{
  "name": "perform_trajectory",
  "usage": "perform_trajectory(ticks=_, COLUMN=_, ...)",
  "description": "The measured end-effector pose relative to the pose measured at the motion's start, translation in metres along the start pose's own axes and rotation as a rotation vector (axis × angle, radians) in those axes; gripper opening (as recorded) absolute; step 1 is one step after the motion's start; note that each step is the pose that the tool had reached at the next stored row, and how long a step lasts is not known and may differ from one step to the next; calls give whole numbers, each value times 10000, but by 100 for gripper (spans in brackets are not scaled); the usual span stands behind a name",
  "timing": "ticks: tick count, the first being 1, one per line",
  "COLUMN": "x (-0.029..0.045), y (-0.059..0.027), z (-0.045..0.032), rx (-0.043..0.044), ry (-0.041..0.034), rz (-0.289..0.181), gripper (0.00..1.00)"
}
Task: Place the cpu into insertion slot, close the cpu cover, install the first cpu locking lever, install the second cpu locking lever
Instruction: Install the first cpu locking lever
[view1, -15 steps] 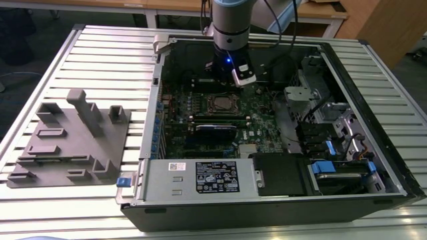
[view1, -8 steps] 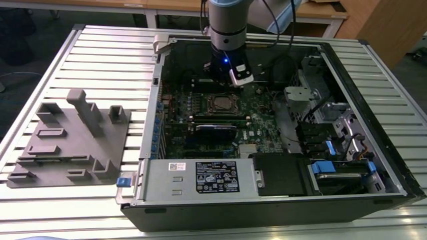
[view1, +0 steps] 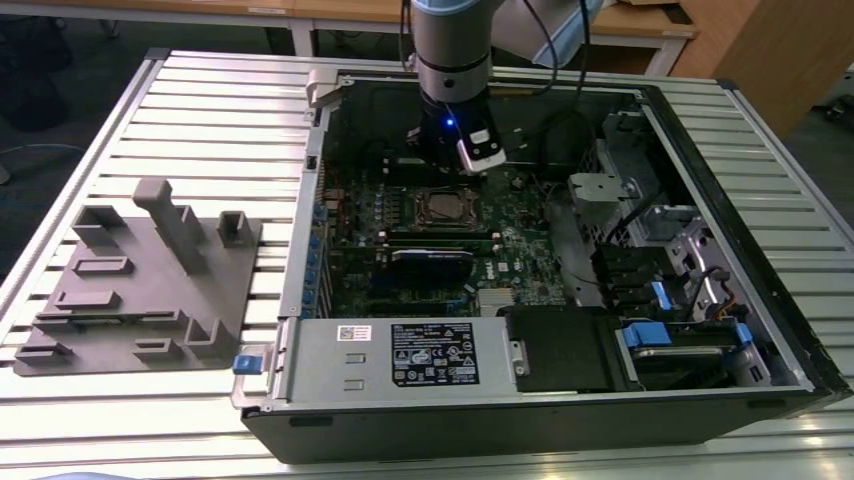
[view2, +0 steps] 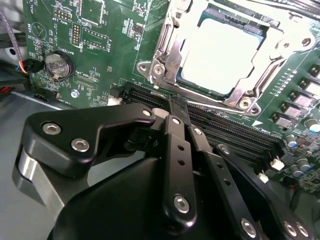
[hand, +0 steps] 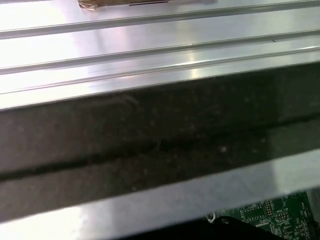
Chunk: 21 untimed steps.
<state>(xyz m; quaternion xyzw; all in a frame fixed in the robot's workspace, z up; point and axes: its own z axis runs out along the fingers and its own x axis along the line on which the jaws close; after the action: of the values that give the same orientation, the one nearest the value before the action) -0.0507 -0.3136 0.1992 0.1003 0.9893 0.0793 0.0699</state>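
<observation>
I found the cpu (view2: 225, 55) seated, the cpu cover (view2: 260, 75) down over it; the latching I couldn't judge. The tool (view2: 176, 102) hovered nearby, pinched narrow, empty.

cpu cover (view2: 265, 70) cropped by second wrist view's edge; tool (view2: 177, 107) hides part of memory slots (view2: 240, 134).

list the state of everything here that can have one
cpu: seated in the insertion slot, metal top up
cpu cover: down flat, framing the cpu
gripper: shut, holding nothing, close above the board beside the slot
coin battery: sitting in its round holder
computer case: lying on its side, side panel off, inside exposed
</observation>
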Motion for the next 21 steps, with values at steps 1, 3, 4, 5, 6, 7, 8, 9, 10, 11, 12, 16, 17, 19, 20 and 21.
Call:
perform_trajectory(ticks=1, x=8, y=-2, z=1, rx=-4, ry=-18, rz=-1, gripper=11)
perform_trajectory(ticks=3, x=25, y=-5, z=3, rx=-11, ry=-46, rz=-3, gripper=11)
perform_trajectory(ticks=4, x=33, y=-6, z=3, rx=-13, ry=-57, rz=-4, gripper=11)
perform_trajectory(ticks=5, x=39, y=-7, z=3, rx=-15, ry=-68, rz=-6, gripper=11)
perform_trajectory(ticks=6, x=46, y=-8, z=3, rx=-16, ry=-79, rz=-6, gripper=11)
perform_trajectory(ticks=7, x=51, y=-9, z=3, rx=-18, ry=-89, rz=-5, gripper=11)
perform_trajectory(ticks=8, x=56, y=-9, z=4, rx=-20, ry=-98, rz=-5, gripper=11)
perform_trajectory(ticks=9, x=60, y=-9, z=4, rx=-20, ry=-106, rz=-2, gripper=11)
perform_trajectory(ticks=10, x=62, y=-9, z=5, rx=-21, ry=-115, rz=3, gripper=11)
perform_trajectory(ticks=11, x=63, y=-8, z=7, rx=-22, ry=-122, rz=9, gripper=11)
perform_trajectory(ticks=12, x=64, y=-6, z=10, rx=-23, ry=-131, rz=20, gripper=11)
perform_trajectory(ticks=16, x=69, y=10, z=20, rx=3, ry=-177, rz=230, gripper=11)
perform_trajectory(ticks=17, x=69, y=12, z=21, rx=12, ry=-189, rz=296, gripper=11)
perform_trajectory(ticks=19, x=70, y=14, z=23, rx=26, ry=-211, rz=418, gripper=11)
perform_trajectory(ticks=20, x=70, y=14, z=23, rx=32, ry=-216, rz=450, gripper=11)
perform_trajectory(ticks=21, x=70, y=14, z=23, rx=36, ry=-221, rz=477, gripper=11)
